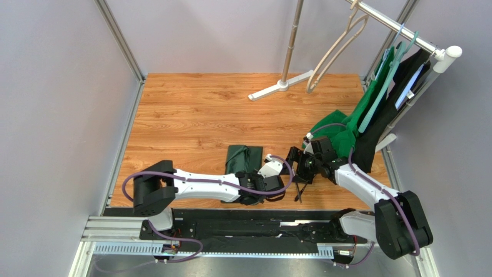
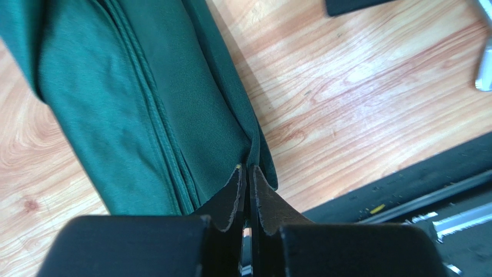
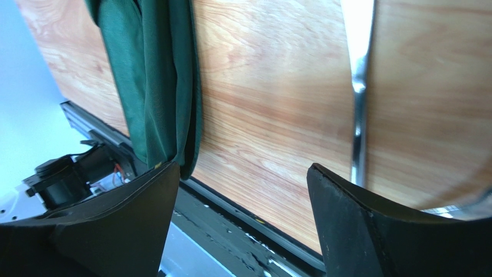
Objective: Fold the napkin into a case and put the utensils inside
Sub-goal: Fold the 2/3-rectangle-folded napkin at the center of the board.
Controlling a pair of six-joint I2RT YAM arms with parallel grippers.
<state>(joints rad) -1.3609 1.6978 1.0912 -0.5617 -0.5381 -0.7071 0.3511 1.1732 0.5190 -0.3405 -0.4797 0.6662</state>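
While your left fingers (image 2: 231, 202) pinch the napkin (image 2: 144, 86) edge, lift just the top layer; bring your spread right fingers (image 3: 138, 213) to the napkin's edge.

The wood-grain desk (image 1: 190, 115) carries the folded dark green napkin (image 1: 242, 157), a silver utensil (image 3: 358, 115) and a white rack foot (image 1: 278, 88).

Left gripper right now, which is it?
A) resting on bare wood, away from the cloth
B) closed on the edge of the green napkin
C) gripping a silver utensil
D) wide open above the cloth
B: in the left wrist view, the left gripper has its fingers pressed together, with the near edge of the folded napkin running in between the tips.
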